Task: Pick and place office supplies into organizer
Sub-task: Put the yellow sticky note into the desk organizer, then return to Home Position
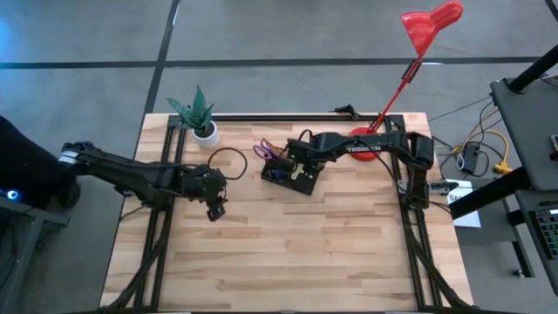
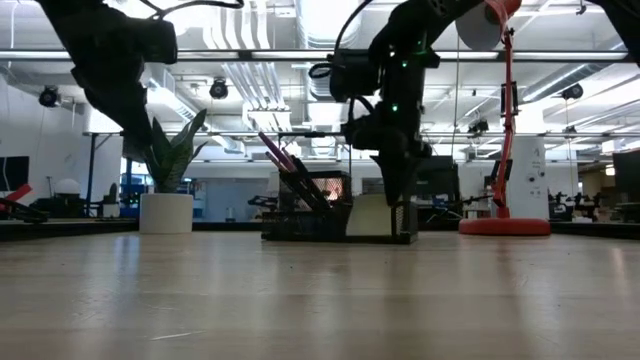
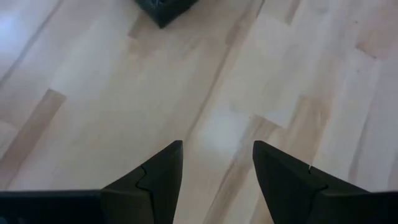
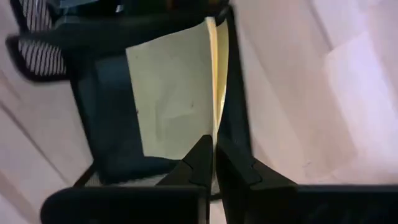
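Note:
The black organizer stands at the middle of the table's far half, with purple-handled scissors and dark pens sticking up out of its left end. My right gripper hangs over its right end, pointing down, shut on the yellow sticky-note pad. The pad stands on edge in a compartment. My left gripper is open above bare wood to the organizer's left, with nothing between its fingers. My right gripper pinches the sticky-note pad by one edge between its two fingers, coming from above and pointing down. The pad hangs on edge below the fingers, inside the organizer's walls. Whether its lower edge rests on the floor, I cannot tell.
A white plant pot stands at the far left of the table. The red desk lamp's base sits behind the right arm. A corner of the organizer shows ahead of my left gripper. The near half of the table is bare wood.

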